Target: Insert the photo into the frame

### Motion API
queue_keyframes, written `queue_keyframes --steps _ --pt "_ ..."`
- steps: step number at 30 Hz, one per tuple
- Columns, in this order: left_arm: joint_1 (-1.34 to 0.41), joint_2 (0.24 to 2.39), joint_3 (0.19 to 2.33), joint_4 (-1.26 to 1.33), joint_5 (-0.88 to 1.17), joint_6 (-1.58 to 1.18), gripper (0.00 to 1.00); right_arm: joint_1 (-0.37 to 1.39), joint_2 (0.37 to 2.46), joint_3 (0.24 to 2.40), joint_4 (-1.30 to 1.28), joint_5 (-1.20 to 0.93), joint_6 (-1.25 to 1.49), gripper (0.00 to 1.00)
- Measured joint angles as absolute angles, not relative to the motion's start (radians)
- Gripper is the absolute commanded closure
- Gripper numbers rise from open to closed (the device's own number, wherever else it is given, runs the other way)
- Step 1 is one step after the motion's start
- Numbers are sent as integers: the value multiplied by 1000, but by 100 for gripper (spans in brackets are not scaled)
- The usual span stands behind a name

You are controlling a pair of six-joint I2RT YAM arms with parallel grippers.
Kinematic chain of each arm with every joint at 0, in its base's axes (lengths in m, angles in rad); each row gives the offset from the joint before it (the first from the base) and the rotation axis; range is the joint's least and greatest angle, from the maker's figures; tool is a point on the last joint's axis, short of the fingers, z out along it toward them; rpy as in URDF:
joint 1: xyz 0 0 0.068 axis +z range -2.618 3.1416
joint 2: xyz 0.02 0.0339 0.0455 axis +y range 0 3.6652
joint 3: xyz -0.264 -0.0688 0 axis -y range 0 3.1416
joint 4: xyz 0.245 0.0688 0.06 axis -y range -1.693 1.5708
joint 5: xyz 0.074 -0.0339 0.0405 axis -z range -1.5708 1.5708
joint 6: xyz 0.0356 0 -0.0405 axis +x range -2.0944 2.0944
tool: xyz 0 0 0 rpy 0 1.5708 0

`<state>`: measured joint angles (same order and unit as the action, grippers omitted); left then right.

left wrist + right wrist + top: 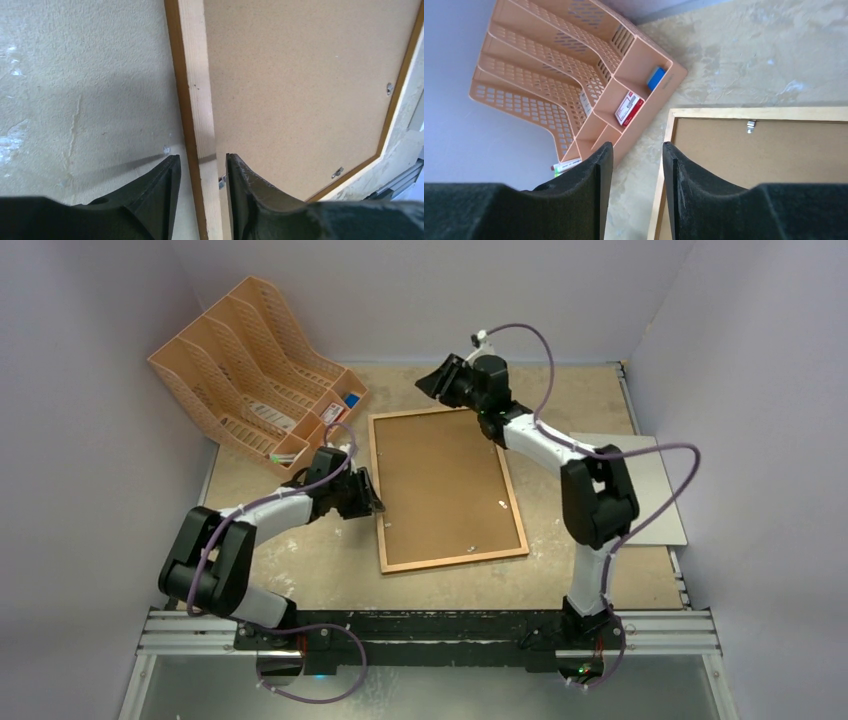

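Your pale, scuffed table (pixel 300 575) carries the frame (pixel 455 558), a large rectangle of thin brown wooden moulding. It lies back-up at the centre with a brown fibreboard backing panel (pixel 440 485) seated inside it. The photo is not visible in any view, so you cannot tell whether it is under that panel.

An orange-tan plastic file rack (pixel 240 350) stands at the far left. A stiff grey-white sheet (pixel 655 505) lies at the right edge, partly under the right arm.

Your left gripper (pixel 200 162) sits low with its fingers apart, one either side of the frame's left rail, and a sliver of gap shows on the panel side. Your right gripper (pixel 636 150) hangs above the middle of the frame's far rail, fingers spread and empty.

If you close the left on the rail and lift, the small metal clips (pixel 338 172) may not hold and the panel could drop out. A one-sided pull would likely skew the frame toward the rack.
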<state>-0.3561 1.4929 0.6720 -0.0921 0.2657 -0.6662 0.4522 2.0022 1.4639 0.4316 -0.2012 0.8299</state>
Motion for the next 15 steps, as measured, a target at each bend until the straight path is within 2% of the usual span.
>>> queue_keyframes --steps 2,9,10,11,12,15 --pt "-353 1465 672 -105 266 -664 54 442 1928 1456 376 -187 781 51" --pt "-353 1388 669 -119 270 -657 44 390 1748 1343 117 11 622 20" --pt "-353 1380 667 -118 270 -657 43 384 1740 1327 92 33 609 18" --pt "-353 1372 661 -115 271 -657 36 373 1731 1299 71 60 588 16" --pt "-353 1363 655 -116 273 -657 34 365 1728 1281 52 72 580 15" --pt "-353 1340 644 -135 273 -645 33 330 1729 1216 -1 109 548 12"
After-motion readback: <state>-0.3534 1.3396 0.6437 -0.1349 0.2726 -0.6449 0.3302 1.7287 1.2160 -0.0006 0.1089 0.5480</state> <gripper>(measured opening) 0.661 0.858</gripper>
